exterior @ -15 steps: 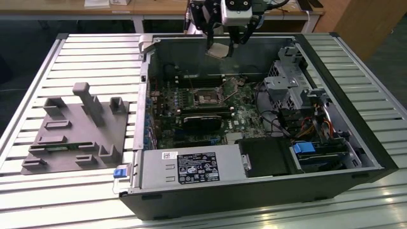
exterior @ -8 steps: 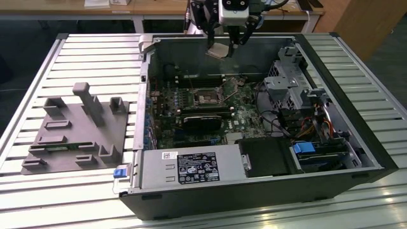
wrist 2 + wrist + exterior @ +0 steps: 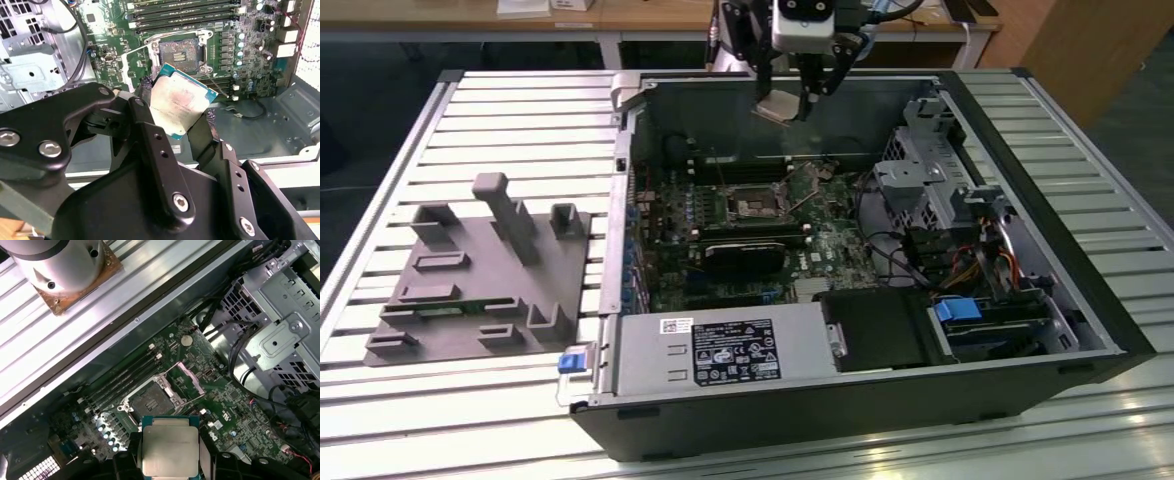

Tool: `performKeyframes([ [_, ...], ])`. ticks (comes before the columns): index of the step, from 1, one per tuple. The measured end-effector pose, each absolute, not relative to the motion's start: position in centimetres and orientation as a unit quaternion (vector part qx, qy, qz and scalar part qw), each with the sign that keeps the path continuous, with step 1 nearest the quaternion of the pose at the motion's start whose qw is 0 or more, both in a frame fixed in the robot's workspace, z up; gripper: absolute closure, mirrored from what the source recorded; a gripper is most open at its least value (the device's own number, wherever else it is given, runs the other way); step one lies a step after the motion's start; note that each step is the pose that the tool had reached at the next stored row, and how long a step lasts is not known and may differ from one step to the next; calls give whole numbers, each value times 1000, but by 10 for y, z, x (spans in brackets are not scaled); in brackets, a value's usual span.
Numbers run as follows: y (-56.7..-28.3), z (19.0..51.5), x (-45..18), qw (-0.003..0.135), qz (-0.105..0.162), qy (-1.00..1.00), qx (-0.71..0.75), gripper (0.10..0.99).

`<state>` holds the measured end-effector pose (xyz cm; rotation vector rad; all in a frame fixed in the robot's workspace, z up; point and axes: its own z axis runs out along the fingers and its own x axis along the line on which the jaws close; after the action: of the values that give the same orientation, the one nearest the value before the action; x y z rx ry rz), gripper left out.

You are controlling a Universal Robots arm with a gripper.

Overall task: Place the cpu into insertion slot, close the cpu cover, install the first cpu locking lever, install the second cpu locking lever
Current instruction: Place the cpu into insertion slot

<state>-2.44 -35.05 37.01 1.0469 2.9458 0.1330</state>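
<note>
cpu (image 3: 180, 105) is up in the air above the open case, clamped between my fingers (image 3: 150, 135), tilted, well above the insertion slot (image 3: 178, 50). cpu cover (image 3: 190, 376) looks flipped open. step one, i reckon. seating it calls for levelling and lining up over that slot.

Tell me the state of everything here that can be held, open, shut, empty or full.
cpu: clamped in the gripper, in the air above the board, not seated
gripper: shut on the cpu
insertion slot: empty and uncovered
cpu cover: swung open, clear of the insertion slot
computer case: lying on its side, open side up
</note>
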Motion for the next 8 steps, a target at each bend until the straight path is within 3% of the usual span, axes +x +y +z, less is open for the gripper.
performKeyframes([
  [8, -349, 370, -24, 8, 41, 931, 362, 545],
])
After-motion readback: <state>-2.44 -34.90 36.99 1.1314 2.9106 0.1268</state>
